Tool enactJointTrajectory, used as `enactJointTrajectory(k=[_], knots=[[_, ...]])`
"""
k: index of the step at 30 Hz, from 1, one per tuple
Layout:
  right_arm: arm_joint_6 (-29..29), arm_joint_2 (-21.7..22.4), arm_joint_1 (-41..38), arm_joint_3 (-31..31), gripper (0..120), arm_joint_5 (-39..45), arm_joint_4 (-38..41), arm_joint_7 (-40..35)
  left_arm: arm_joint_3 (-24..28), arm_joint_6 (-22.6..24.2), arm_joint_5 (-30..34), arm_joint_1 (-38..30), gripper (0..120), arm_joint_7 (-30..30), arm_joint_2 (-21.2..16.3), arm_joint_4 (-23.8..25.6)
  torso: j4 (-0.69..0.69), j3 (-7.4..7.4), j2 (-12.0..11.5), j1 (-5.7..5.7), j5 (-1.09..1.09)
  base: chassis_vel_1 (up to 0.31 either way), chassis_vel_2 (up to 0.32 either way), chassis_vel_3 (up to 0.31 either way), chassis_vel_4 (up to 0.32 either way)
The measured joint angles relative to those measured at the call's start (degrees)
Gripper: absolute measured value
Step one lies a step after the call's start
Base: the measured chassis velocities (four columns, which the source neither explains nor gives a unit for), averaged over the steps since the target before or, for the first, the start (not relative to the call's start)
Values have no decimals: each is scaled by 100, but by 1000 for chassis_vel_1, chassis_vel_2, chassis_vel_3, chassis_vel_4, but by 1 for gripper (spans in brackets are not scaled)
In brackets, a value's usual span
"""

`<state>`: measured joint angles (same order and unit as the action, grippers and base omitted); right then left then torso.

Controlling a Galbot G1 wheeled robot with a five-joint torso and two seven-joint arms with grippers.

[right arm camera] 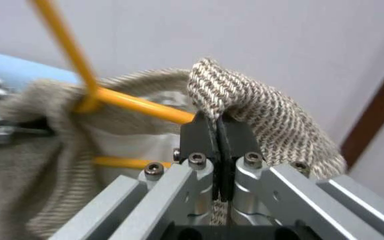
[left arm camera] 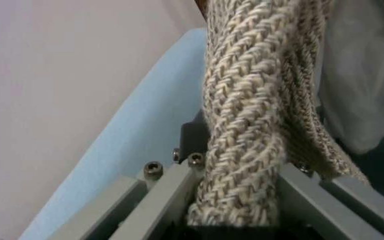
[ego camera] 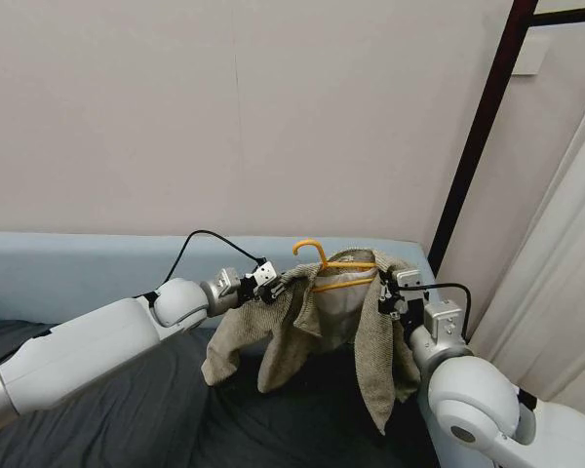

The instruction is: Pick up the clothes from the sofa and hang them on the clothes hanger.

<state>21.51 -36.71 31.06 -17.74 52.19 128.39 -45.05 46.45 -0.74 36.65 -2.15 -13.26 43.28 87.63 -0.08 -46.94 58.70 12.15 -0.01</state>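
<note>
Left hand (ego camera: 269,283): clamped on shoulder fold of knit jacket (ego camera: 307,327), sleeve hung just below it. Yellow hanger (ego camera: 343,265): lodged inside jacket collar, between both hands, hook raised. Right hand (ego camera: 395,292): fingers pressed together on jacket's other shoulder, front panel draped beneath. Sofa (ego camera: 78,261): seen below and behind hands.

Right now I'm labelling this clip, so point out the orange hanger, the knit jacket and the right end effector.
orange hanger (right arm camera: 138,106), right wrist view, on its sloping upper bar.
knit jacket (ego camera: 285,336), head view, on the hanging front panel.
right end effector (right arm camera: 217,127), right wrist view, between its fingertips, shut on the jacket's edge.
</note>
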Motion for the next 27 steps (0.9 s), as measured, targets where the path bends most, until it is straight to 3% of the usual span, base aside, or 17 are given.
enactJointTrajectory(k=[9, 26, 27], knots=[[107, -273, -591, -909, 0, -147, -31, 387, 310, 92, 95, -319, 0, -6, 345, -231, -1, 0, 0, 0, 0, 0, 0, 0, 0], [177, -269, 3, -839, 0, -605, -250, 672, 124, 18, 626, -373, 0, -78, 160, -178, -1, 0, 0, 1, 0, 0, 0, 0, 0], [178, -270, 17, -837, 5, -608, -250, 684, 118, 8, 626, -371, 0, -82, 140, -159, -1, 0, 0, 0, 0, 0, 0, 0, 0]])
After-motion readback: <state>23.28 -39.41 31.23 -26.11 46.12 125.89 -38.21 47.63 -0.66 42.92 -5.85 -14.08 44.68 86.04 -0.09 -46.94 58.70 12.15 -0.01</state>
